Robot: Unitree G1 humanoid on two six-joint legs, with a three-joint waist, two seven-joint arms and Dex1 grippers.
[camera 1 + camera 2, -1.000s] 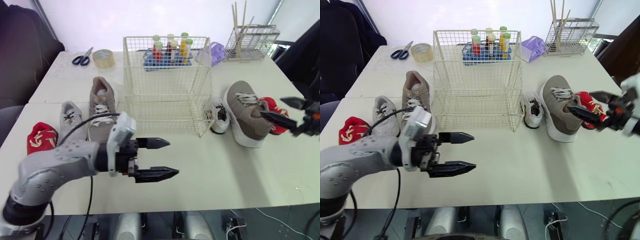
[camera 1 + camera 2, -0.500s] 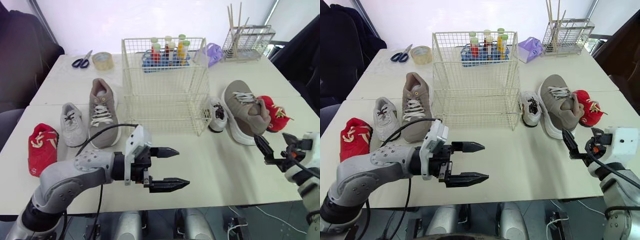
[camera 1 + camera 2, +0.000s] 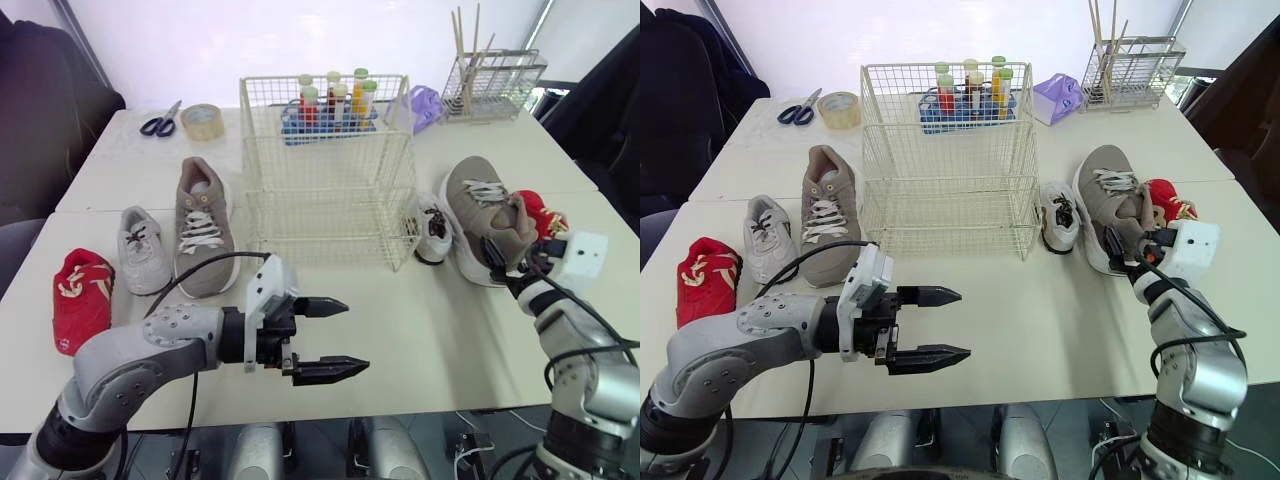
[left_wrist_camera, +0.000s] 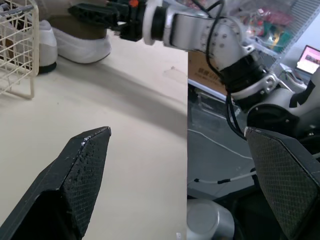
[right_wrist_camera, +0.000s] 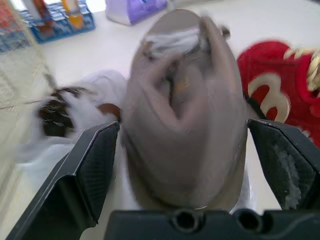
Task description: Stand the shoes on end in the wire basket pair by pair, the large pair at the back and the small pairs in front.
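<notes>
While the right gripper (image 3: pixel 500 258) stands spread at its heel, the large taupe suede sneaker (image 3: pixel 485 215) lies right of the white wire basket (image 3: pixel 330 170). It is probably light and soft above; the stiffer heel looks the best hold.

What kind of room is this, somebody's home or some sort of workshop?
Most likely a robot test lab, not a home. A plain white table holds unrelated props: shoes, a wire basket, a rack of tubes, scissors. Beside the table, loose cables lie on the floor.
</notes>
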